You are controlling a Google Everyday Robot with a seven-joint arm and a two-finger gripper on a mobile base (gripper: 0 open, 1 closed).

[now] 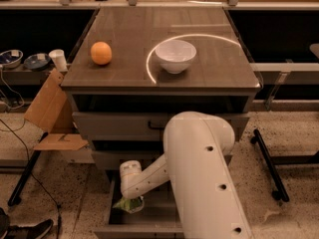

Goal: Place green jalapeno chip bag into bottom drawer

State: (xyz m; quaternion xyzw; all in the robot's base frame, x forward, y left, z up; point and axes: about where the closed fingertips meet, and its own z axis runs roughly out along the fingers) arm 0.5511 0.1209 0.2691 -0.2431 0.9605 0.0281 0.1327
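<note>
The green jalapeno chip bag [127,204] is showing as a small crinkled green shape inside the bottom drawer [162,212], in the left part of its grey interior and close to the left wall. The drawer is standing pulled out toward the camera. The gripper [132,197] is hanging directly over the bag, at the end of the white wrist, and it is reaching down into the drawer; the wrist is covering it almost fully, so I cannot tell if the tool is clamping the bag or is apart from it. I also cannot tell if the bag is resting on the drawer floor. The big white arm [204,178] is rising from the lower right and is hiding the right half of the drawer. Above it, the two shallower drawers [117,126] are sitting pushed in (one dark handle is peeking out beside the arm). On the cabinet top [124,73] an orange fruit [101,53] is lying at the left and a white bowl [175,55] is standing near the middle, well apart from each other. A bright curved line of light is running around the bowl. To the left of the cabinet a piece of cardboard [47,106] is leaning, and a white cup [59,59] is standing behind it.
</note>
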